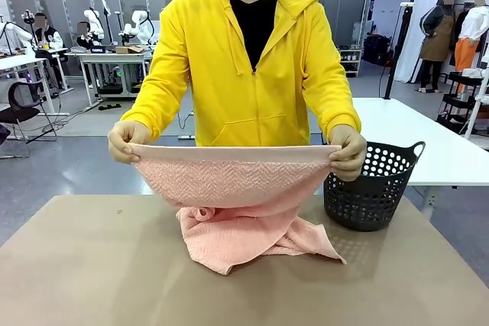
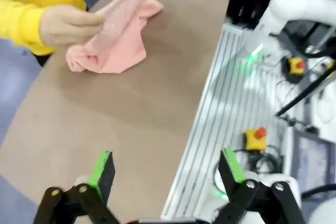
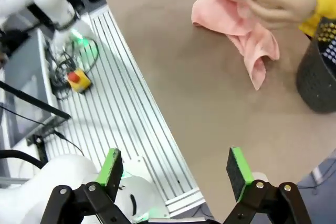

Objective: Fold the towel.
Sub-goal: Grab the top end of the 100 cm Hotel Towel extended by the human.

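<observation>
A brown flat-topped table (image 1: 76, 265) spans the front view, its near edge cut off. Behind it, a person in a yellow zip hoodie (image 1: 252, 74) holds a pink woven towel (image 1: 229, 181) stretched by its top edge between both hands (image 1: 126, 141). The towel's lower part lies bunched on the table, its folds hard to read. A black perforated plastic basket (image 1: 378, 192) stands just beside the towel, partly hidden by one hand. The left gripper (image 2: 167, 161) and right gripper (image 3: 175, 158) hang with fingers spread wide, holding nothing, well apart from the towel.

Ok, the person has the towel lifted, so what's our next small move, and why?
Probably bring both grippers in toward the towel's top corners: the person's hands hold the towel stretched by its top edge, its lower part bunched on the table; both arms' jaws stand open, well back.
</observation>
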Available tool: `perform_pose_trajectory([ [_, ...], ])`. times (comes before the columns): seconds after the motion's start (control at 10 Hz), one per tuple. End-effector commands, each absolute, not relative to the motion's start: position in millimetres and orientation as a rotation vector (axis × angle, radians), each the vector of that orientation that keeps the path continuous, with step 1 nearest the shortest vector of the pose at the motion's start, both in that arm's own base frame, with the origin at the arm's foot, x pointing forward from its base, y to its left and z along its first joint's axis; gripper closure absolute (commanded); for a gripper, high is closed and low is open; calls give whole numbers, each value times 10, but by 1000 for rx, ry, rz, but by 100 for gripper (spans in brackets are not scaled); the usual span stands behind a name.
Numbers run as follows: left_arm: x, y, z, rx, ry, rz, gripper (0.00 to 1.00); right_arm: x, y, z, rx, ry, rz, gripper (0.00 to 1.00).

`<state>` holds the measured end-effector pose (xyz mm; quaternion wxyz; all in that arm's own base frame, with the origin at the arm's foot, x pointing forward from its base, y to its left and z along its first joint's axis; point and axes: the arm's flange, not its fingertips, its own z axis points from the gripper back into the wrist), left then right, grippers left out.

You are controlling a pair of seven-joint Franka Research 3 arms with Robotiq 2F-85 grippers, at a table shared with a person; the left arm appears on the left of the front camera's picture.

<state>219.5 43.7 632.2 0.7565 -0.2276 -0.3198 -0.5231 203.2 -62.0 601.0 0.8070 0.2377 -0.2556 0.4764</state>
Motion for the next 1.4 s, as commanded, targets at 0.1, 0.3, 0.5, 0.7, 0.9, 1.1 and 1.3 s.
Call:
perform_pose_trajectory([
  [0.1,2277,-5,6181,-363,-721,-1242,0,2071,-223,5899,403,-486,1055,0],
  [0.3,2324,-93,6198,-387,-748,-1238,0,2111,-174,5901,431,-467,1076,0],
  [0.5,2215,-83,6243,-385,-732,-1263,0,2041,-172,5913,419,-511,1087,0],
  [0.7,2215,-83,6243,-385,-732,-1263,0,2041,-172,5913,419,-511,1087,0],
  [0.9,2230,-71,6219,-407,-737,-1276,0,2058,-170,5924,431,-514,1110,0],
  [1.1,2397,-558,6650,-267,-746,-1359,0,2096,278,6406,214,-559,1215,0],
  [1.3,2446,-890,6904,-126,-733,-1386,0,2055,715,6744,52,-559,1316,0],
])
